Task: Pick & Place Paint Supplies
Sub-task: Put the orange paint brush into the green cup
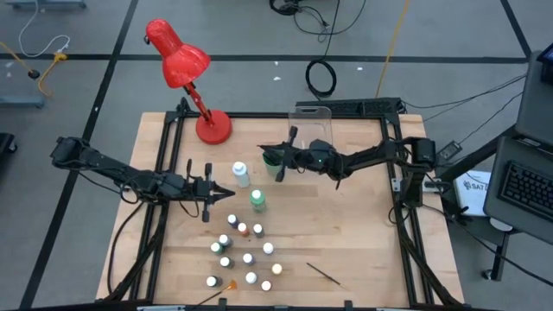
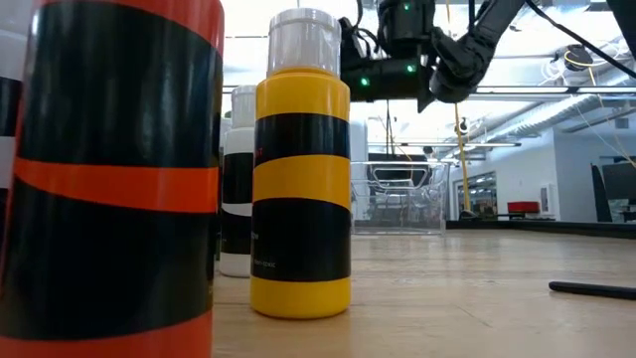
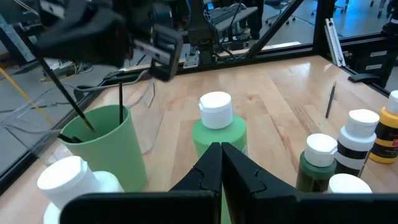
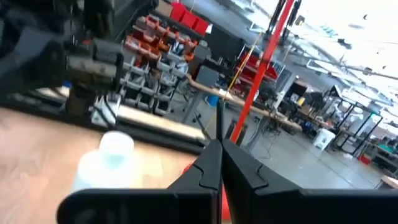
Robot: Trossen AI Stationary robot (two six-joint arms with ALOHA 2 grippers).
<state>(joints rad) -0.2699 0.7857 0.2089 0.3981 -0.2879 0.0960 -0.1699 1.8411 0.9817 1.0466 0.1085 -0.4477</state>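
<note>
My right gripper (image 1: 280, 157) hangs over the green cup (image 1: 272, 162), shut on a thin dark brush (image 4: 219, 121). In the left wrist view two brushes stand in the cup (image 3: 109, 146), one upright (image 3: 120, 104) and one slanted (image 3: 69, 104); which of them is held I cannot tell. My left gripper (image 1: 225, 192) hovers shut and empty to the left of the tall green-banded bottle (image 3: 216, 127), apart from it. A tall white bottle (image 1: 239, 175) stands beside it. Several tiny white-capped paint bottles (image 1: 246, 246) stand on the table nearer the front. My right gripper pinches the brush's thin handle (image 4: 219, 138) between its two fingertips. The fingers come in about level from the table's right and lie across the handle. The handle sticks out past the fingertips; the part below them is hidden by the gripper itself.
A clear plastic bin (image 1: 313, 130) stands just behind the cup and a red desk lamp (image 1: 186, 73) at the far left. One brush (image 1: 324, 273) lies near the front right, another (image 1: 220, 289) at the front edge. Yellow (image 2: 300, 169) and orange (image 2: 109, 179) bottles crowd the low view.
</note>
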